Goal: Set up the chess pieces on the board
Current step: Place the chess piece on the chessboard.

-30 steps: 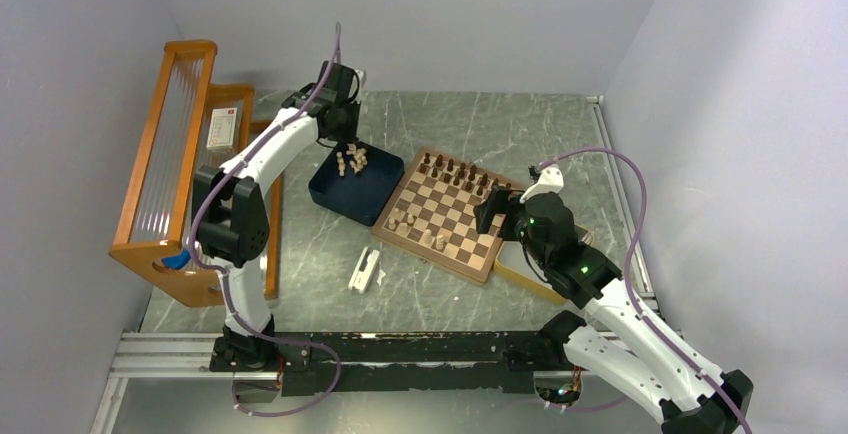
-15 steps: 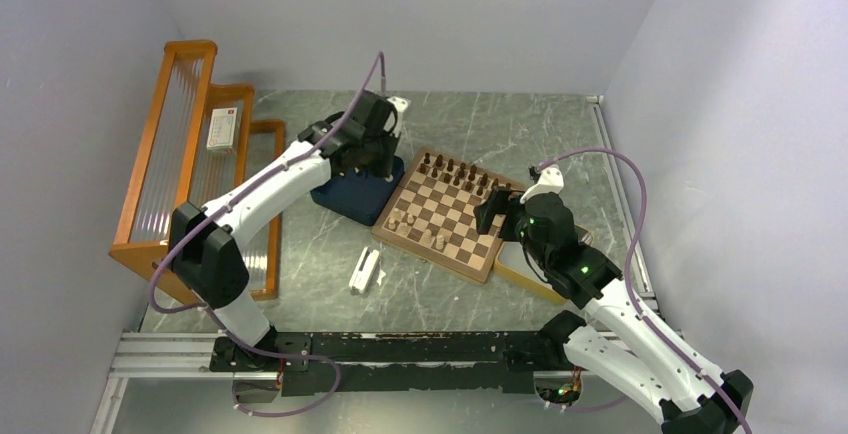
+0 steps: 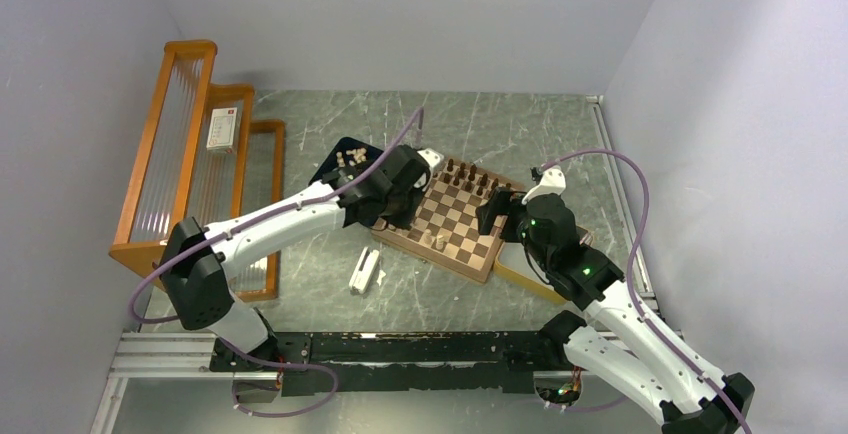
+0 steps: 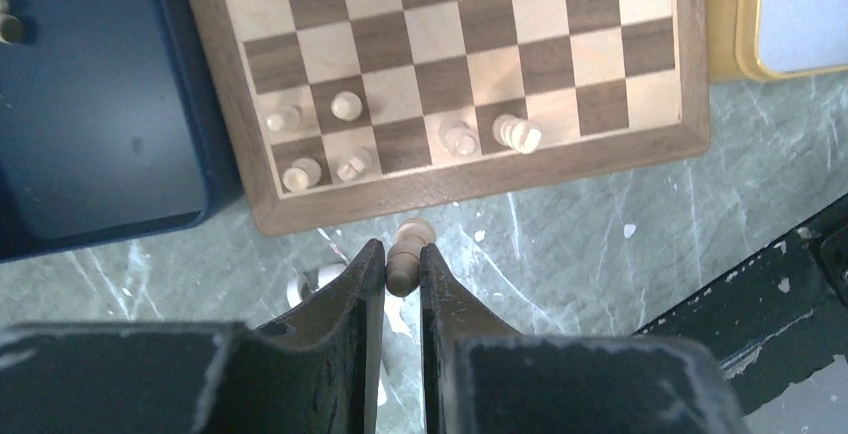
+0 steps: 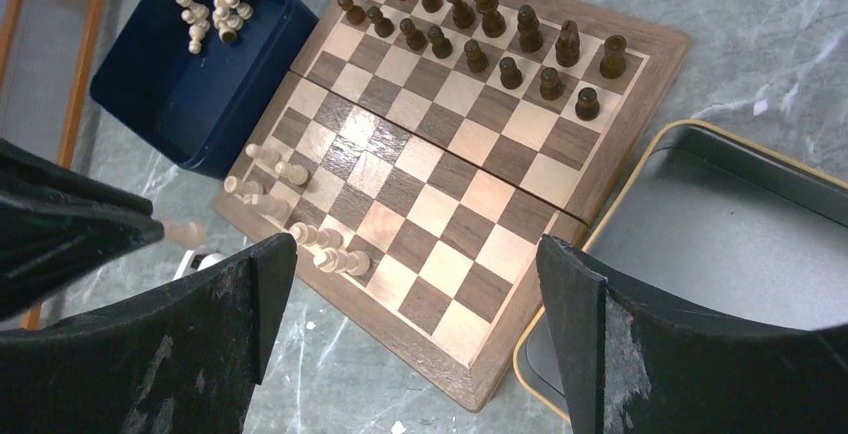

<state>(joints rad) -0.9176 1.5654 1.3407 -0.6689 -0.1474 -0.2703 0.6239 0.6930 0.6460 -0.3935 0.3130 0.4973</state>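
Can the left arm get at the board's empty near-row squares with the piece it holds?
Probably yes. The left gripper, shut on a pale piece, hangs just off the board's near rim; bare squares lie beside the standing pale pieces, and nothing blocks them.

Reaches with the left arm (image 3: 290, 218) from the lower left of the top view to frame centre, stretched long and low, wrist tipped downward. Pinches a pale chess piece (image 4: 408, 242) in the left hand (image 4: 402, 248), the two dark fingers almost together, rising from the bottom edge of the wrist frame. Folds the right arm (image 3: 640, 344) up from the lower right corner, elbow bent, wrist aimed toward centre. Holds the right hand (image 5: 415, 254) spread wide, one finger at lower left and one at lower right of its own wrist frame.
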